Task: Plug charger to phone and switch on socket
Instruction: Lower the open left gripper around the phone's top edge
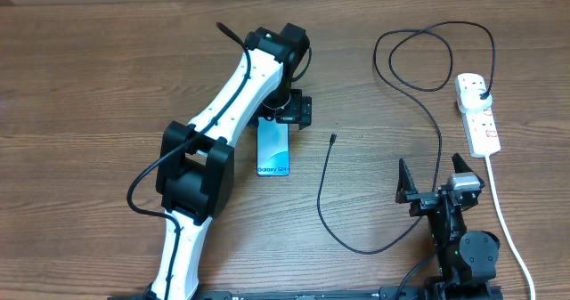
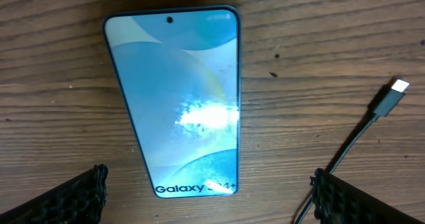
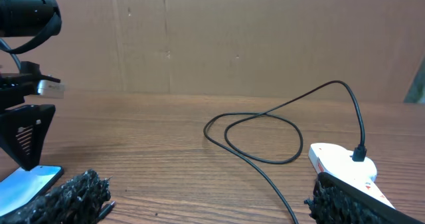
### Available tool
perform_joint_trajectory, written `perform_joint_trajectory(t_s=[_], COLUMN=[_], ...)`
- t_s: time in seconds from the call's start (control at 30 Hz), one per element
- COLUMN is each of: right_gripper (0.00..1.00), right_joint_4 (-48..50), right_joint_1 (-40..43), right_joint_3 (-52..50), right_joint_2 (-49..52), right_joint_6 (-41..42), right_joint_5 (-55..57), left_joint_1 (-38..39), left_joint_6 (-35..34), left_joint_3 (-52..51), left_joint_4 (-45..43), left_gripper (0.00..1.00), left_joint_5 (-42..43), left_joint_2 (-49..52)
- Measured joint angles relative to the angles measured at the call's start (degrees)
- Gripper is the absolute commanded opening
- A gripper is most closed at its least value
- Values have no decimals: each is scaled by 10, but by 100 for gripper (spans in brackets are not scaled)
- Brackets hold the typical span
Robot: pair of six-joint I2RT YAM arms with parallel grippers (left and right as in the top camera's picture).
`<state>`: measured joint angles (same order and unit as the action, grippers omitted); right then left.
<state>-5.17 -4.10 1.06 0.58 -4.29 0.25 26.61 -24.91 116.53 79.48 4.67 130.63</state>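
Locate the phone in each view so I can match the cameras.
Overhead: phone just left of centre, screen up.
Left wrist: phone fills the middle, "Galaxy" text at its bottom end.
Right wrist: phone shows only as a blue corner at the bottom left edge.
Shared landmark: the black cable. Its tip lies right of the phone in overhead and left wrist, and its loop sits mid-frame in right wrist.

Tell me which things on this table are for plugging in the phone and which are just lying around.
For the job:
phone
strip
charger, one end plugged into the strip, the tip loose beside the phone

Just lying about:
nothing loose that shows; apart from the arms, only the table and a cardboard wall behind it
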Motion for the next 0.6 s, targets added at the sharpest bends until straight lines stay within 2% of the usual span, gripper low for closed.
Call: perform_joint_trajectory(t_s=[0.27,0.6], right_gripper=[100,100], right_joint_4=[0,0], right_joint_1=[0,0], right_joint_3=[0,0], right_joint_2=[0,0], right_joint_6=[0,0], right_joint_5=[0,0], left_joint_1=[-16,-11], left_joint_6=[-2,11], left_joint_3=[0,0], left_joint_4=[51,27], left_gripper=[99,99], left_joint_5=[0,14], left_joint_2=[0,0])
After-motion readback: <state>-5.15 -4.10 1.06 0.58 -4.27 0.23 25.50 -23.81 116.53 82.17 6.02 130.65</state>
